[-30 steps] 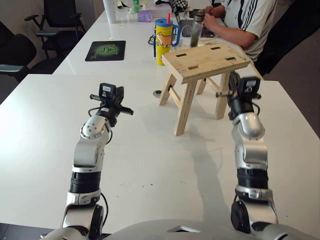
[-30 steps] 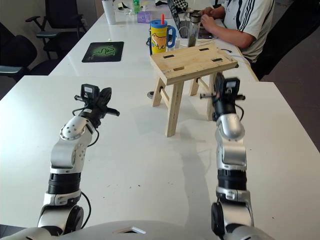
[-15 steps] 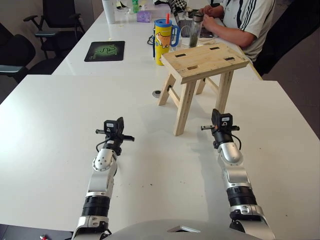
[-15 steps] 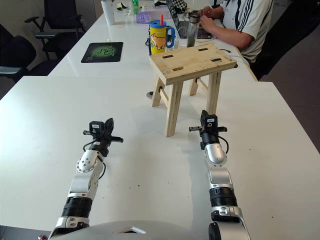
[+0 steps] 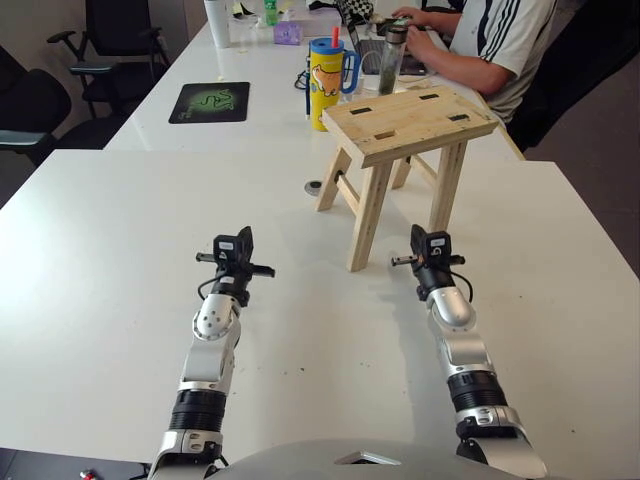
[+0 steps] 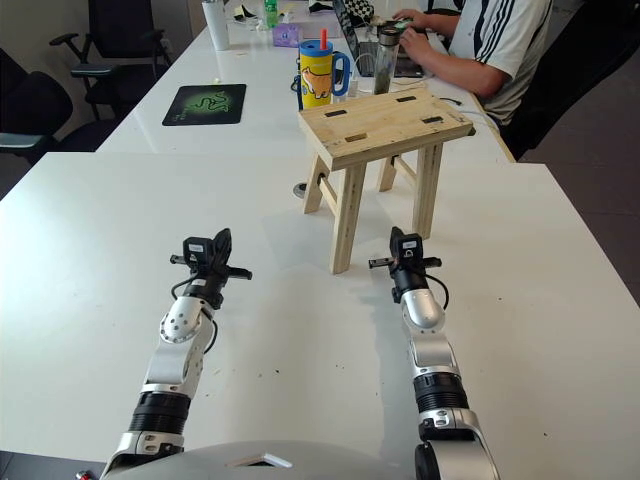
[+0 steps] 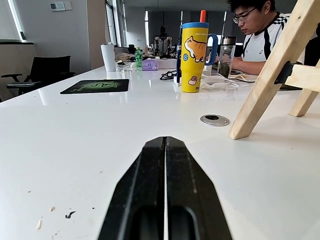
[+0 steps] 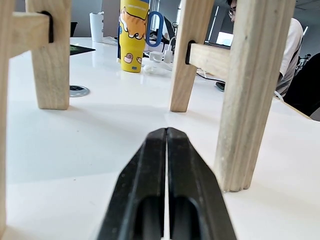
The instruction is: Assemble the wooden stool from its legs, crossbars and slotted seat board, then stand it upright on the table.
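Nearest me, both arms lie low over the counter (image 5: 100, 250). The left gripper (image 7: 165, 150) has its fingers pressed together on nothing and sits well apart from the stool (image 5: 410, 125). I see little hazard there unless I sweep that arm sideways toward the legs.

The right gripper (image 8: 166, 137) is likewise pressed together and empty. It points into the gap between the two near legs, and the nearer leg (image 8: 252, 90) is just beside it. That is my main worry. A forward or sideways nudge from this arm could catch a foot and skid the stool. It could also lever the leg against its crossbar (image 8: 212, 56) and loosen the joint. I cannot tell how tight those joints sit, so I would treat them as fits that can work free.

The stool stands upright on all four legs with the slotted seat board on top. I judge the task as good as done, so the danger now is undoing it.

Farther off, a small round grommet (image 5: 314, 187) lies near the far left leg, and a yellow mug (image 5: 326, 80) stands behind the stool. A hard shove that way could tip the stool into the mug.
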Action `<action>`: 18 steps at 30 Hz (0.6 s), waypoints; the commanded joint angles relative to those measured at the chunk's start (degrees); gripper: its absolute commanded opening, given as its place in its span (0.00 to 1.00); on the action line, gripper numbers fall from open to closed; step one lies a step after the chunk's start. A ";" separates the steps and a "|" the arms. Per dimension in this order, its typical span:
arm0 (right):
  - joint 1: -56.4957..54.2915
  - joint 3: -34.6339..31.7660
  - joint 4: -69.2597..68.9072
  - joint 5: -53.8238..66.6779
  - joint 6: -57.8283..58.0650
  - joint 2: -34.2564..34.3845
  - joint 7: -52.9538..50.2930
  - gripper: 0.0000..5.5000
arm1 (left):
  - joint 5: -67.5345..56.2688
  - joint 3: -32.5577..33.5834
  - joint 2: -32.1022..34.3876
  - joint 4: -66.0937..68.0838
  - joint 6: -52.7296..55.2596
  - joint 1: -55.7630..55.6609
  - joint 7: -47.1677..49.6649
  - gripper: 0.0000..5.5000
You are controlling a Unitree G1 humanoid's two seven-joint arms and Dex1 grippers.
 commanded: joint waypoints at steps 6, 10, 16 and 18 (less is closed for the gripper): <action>-2.86 -1.51 4.46 0.39 -2.09 -2.39 -0.12 0.00 | 0.92 -1.41 0.11 -0.53 -0.27 -1.76 -0.34 0.00; -3.58 -2.71 6.70 0.61 -3.18 -4.08 -0.31 0.00 | 0.91 -1.27 -0.23 -0.45 -0.40 -1.49 0.34 0.00; -2.16 -2.63 6.24 0.60 -3.43 -4.85 0.62 0.00 | 0.61 -1.32 -0.90 -1.93 -0.39 0.18 1.12 0.00; -0.95 -2.05 5.13 0.34 -3.29 -4.28 0.63 0.00 | 0.40 -1.09 -0.45 -2.15 -0.49 0.89 0.71 0.00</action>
